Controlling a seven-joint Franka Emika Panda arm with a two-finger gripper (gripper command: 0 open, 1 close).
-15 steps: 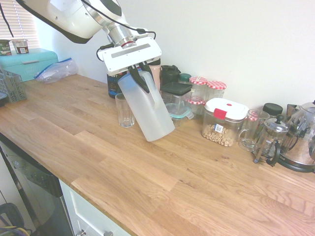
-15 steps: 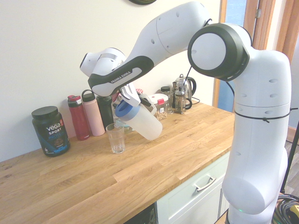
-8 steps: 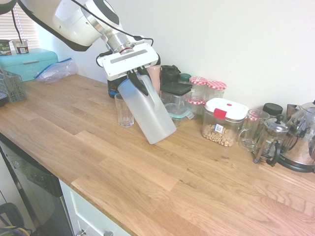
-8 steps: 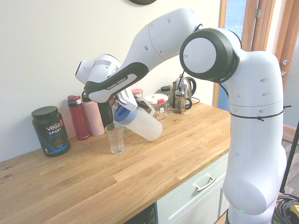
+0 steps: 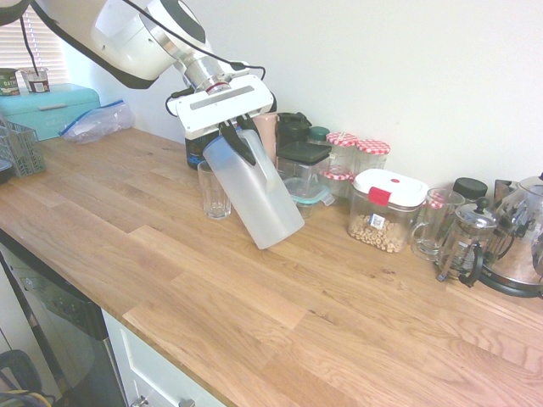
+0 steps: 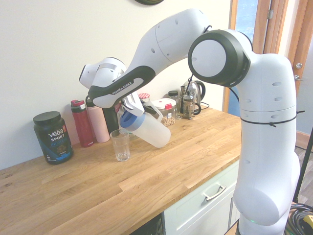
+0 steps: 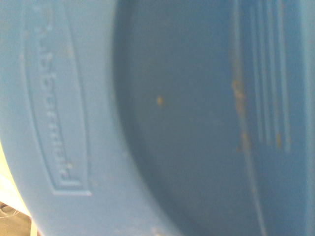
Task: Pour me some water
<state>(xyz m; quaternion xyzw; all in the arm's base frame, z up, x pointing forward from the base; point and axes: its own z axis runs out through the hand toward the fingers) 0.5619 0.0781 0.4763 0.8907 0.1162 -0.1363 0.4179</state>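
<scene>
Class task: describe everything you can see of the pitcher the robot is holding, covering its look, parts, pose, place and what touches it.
The pitcher is a tall, translucent whitish jug that looks like plastic, with a blue lid and a side handle. The gripper is shut on it near the top and holds it clear of the wooden counter. It is tilted, lid end toward the empty-looking drinking glass, base lower and away from it. No stream of water shows. The wrist view is filled by the blue lid, which bears raised lettering too blurred to read.

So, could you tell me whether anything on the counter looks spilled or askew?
No spill shows. Only the pitcher is askew, tilted with its blue lid over the glass, held in the gripper.
</scene>
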